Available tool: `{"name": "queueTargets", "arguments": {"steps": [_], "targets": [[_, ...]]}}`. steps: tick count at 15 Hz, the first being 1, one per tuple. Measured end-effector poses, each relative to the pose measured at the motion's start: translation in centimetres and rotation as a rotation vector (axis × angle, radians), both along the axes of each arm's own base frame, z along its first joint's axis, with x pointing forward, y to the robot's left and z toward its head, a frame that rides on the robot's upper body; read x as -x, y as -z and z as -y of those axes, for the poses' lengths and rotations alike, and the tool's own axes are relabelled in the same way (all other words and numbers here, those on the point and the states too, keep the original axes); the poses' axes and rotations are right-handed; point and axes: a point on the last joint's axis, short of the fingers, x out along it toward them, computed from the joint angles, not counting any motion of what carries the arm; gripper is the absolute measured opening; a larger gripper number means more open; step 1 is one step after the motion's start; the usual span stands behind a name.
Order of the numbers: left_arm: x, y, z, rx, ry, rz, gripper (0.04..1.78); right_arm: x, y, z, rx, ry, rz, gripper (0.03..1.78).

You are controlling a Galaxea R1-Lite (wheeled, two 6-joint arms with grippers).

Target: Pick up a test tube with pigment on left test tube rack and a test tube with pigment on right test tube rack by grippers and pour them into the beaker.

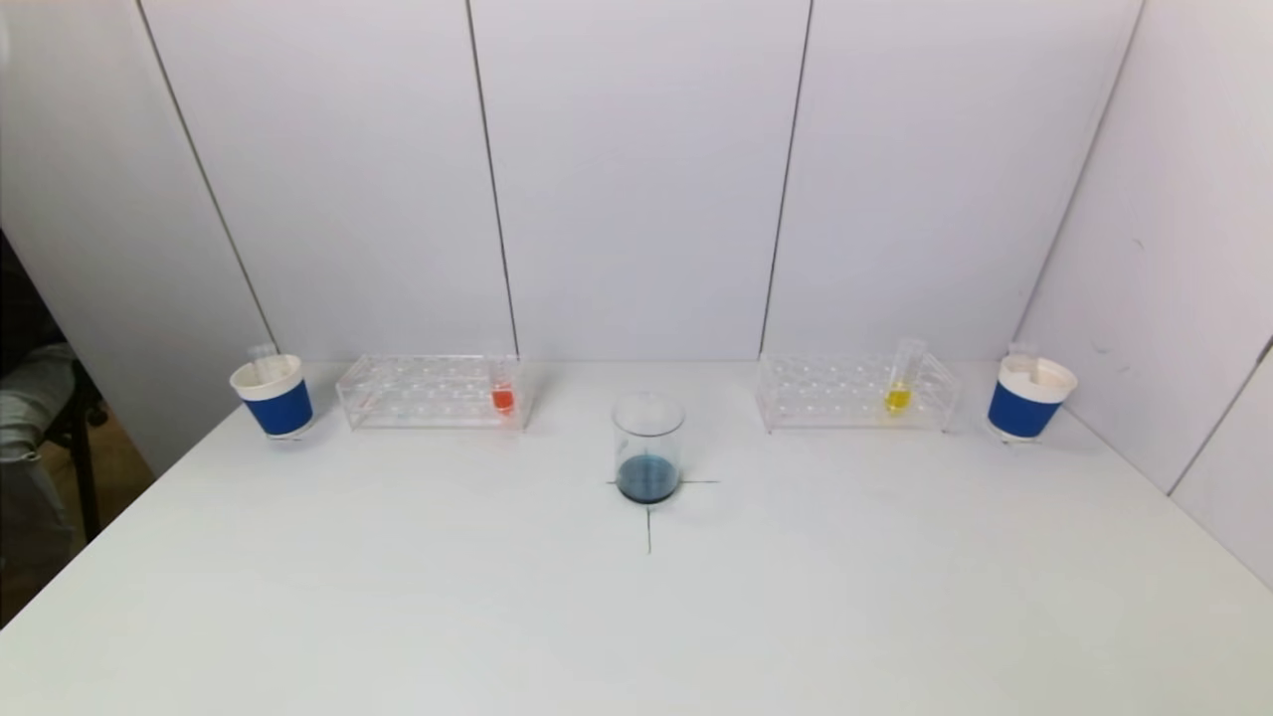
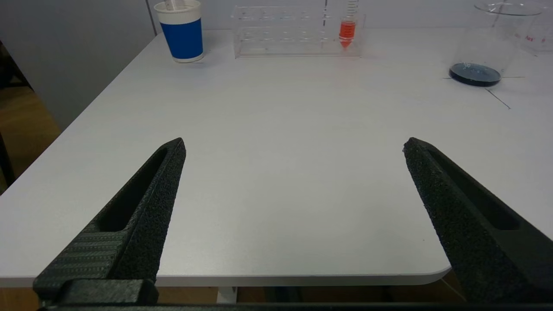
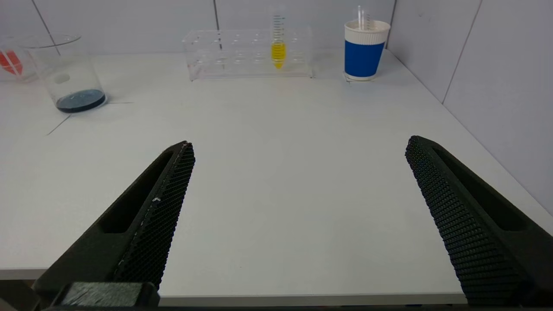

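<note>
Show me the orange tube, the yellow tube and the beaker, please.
orange tube (image 1: 503, 399), head view, on its orange liquid.
yellow tube (image 1: 897, 399), head view, on its yellow liquid.
beaker (image 1: 647, 447), head view, on its clear glass wall.

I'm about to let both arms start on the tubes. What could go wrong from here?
The orange test tube sits in the end hole of the left rack, so a grasp may drag the light rack. The yellow test tube leans, inviting a miss. The beaker already holds dark liquid; fast pouring may splash.
</note>
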Motion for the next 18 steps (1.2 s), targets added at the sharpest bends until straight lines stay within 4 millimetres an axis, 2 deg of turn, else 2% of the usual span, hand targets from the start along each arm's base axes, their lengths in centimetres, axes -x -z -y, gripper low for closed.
{"name": "queueTargets", "arguments": {"steps": [18], "targets": [[0.00, 0.00, 0.00, 0.000, 0.000, 0.000, 1.76, 0.02, 0.00, 0.02, -0.006, 0.011, 0.003, 1.77]]}}
